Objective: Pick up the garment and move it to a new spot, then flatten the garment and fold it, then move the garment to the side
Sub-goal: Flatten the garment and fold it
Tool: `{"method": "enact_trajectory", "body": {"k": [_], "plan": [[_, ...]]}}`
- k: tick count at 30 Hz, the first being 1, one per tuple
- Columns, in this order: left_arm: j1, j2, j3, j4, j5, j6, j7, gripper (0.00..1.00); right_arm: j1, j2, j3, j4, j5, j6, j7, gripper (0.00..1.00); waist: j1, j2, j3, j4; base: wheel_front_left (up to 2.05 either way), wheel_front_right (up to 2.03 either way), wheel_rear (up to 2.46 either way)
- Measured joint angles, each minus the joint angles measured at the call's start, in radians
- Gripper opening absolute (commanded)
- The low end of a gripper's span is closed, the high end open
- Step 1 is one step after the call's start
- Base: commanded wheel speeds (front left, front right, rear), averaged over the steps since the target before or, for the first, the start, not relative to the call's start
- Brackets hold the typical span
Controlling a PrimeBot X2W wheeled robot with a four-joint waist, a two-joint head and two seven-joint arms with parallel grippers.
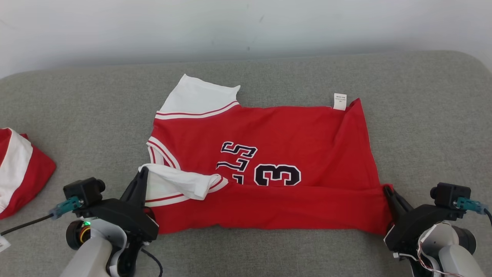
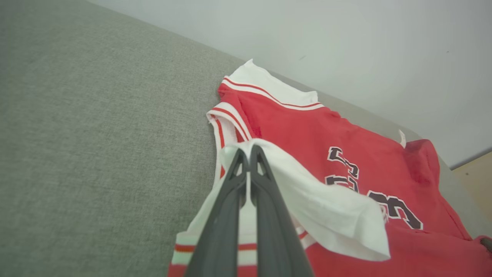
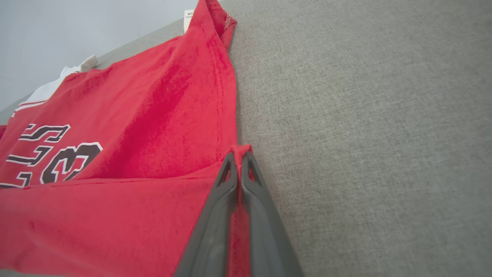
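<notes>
Both arms reach in low from the near corners, fingers slanting up and inward. Left claw [image 1: 143, 171] is clenched on the white sleeve edge of the jersey [image 1: 292, 130]; right claw [image 1: 385, 188] is clenched on its red near corner. On the grey cushion [image 1: 423, 115] the jersey lies spread sideways at mid-surface, near edge folded over the black number. Another red-and-white garment [image 1: 19, 173] lies at the left edge, well apart. A white label [image 1: 340, 101] juts from the jersey's far right corner.

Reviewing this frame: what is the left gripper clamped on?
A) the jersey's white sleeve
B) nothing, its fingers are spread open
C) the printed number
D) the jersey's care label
A: the left gripper is shut, with the white sleeve of the jersey pinched between its fingertips.
</notes>
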Motion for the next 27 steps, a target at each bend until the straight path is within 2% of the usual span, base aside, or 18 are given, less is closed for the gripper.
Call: {"method": "enact_trajectory", "body": {"k": [1, 2, 3, 4, 5, 8, 12, 15, 19, 22, 27], "plan": [[-0.014, -0.008, 0.000, 0.030, 0.000, -0.008, -0.013, 0.00, -0.013, -0.002, 0.006, 0.016, 0.001, 0.000, -0.012, 0.00, 0.0000, 0.0000, 0.003, 0.000, 0.00, 0.00, 0.00], [-0.027, -0.017, -0.003, 0.061, 0.000, -0.014, -0.023, 0.00, -0.022, -0.004, 0.012, 0.028, 0.001, 0.000, -0.032, 0.45, 0.0000, 0.0001, 0.005, 0.001, 0.00, 0.00, 0.00], [-0.036, -0.022, -0.012, 0.087, 0.006, -0.018, -0.032, 0.42, -0.030, -0.005, 0.017, 0.040, 0.002, 0.000, -0.047, 1.00, 0.0001, 0.0001, 0.004, 0.001, 0.00, 0.00, 0.00], [-0.041, -0.024, -0.021, 0.113, 0.019, -0.023, -0.049, 0.85, -0.034, -0.006, 0.023, 0.049, 0.003, 0.000, -0.063, 1.00, 0.0001, 0.0001, 0.002, 0.002, 0.00, 0.00, 0.00], [-0.045, -0.024, -0.030, 0.131, 0.037, -0.026, -0.070, 1.00, -0.035, -0.008, 0.033, 0.054, 0.005, 0.000, -0.079, 1.00, 0.0000, 0.0000, -0.002, 0.002, 0.00, 0.00, 0.00], [-0.046, -0.025, -0.035, 0.155, 0.068, -0.032, -0.118, 1.00, -0.020, -0.030, 0.052, 0.052, 0.010, 0.000, -0.146, 1.00, 0.0000, 0.0001, -0.019, 0.004, 0.00, 0.00, 0.00], [0.022, -0.031, 0.002, 0.114, 0.094, -0.039, -0.137, 1.00, 0.073, -0.050, 0.051, 0.011, 0.034, 0.000, -0.193, 1.00, -0.0003, 0.0000, -0.055, 0.011, 0.00, 0.00, 0.00], [0.111, -0.032, 0.059, 0.041, 0.117, -0.020, -0.138, 1.00, 0.158, -0.064, 0.039, -0.034, 0.041, 0.000, -0.192, 1.00, -0.0003, 0.0000, -0.080, 0.019, 0.00, 0.00, 0.00], [0.231, -0.032, 0.071, -0.020, 0.166, -0.001, -0.140, 1.00, 0.239, -0.050, 0.015, -0.095, 0.035, 0.000, -0.166, 1.00, -0.0004, -0.0001, -0.095, 0.033, 0.00, 0.00, 0.00], [0.257, -0.025, 0.077, -0.021, 0.188, 0.005, -0.140, 1.00, 0.252, -0.046, 0.021, -0.100, 0.009, 0.000, -0.149, 1.00, -0.0004, -0.0001, -0.088, 0.039, 0.00, 0.00, 0.00], [0.237, -0.048, 0.066, 0.049, 0.192, 0.006, -0.133, 1.00, 0.206, -0.031, 0.033, -0.036, 0.000, 0.000, -0.139, 1.00, -0.0004, -0.0001, -0.070, 0.040, 0.00, 0.00, 0.00]]}}
